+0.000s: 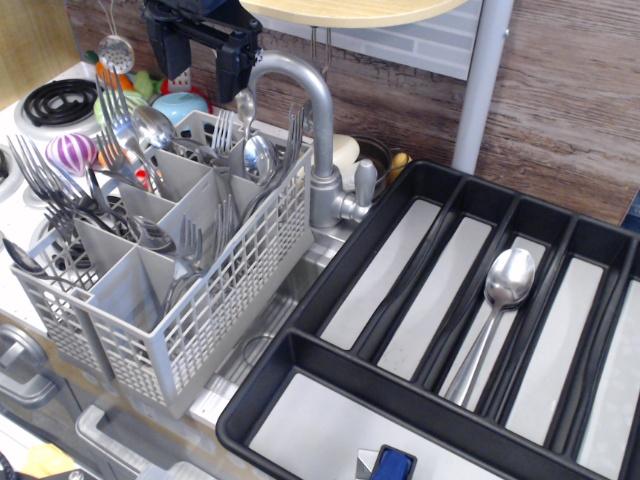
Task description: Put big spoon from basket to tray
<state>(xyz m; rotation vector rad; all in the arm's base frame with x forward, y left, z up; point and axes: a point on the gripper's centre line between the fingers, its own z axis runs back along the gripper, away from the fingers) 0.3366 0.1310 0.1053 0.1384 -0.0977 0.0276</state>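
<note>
Claw (243, 75) hangs above basket (215, 310), jaws unclear.

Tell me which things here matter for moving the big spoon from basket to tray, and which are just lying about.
Job: light grey perforated plastic cutlery basket; large black slotted plastic tray; long shiny steel spoons in the basket; black robot gripper.

Lying about: grey metal tap; steel forks; black stove ring.

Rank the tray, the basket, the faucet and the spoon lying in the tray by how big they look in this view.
1. tray, largest, though it sits nearest the camera and is cut off by the frame.
2. basket.
3. faucet and spoon: they look close in size, so no ranking between them.
</note>
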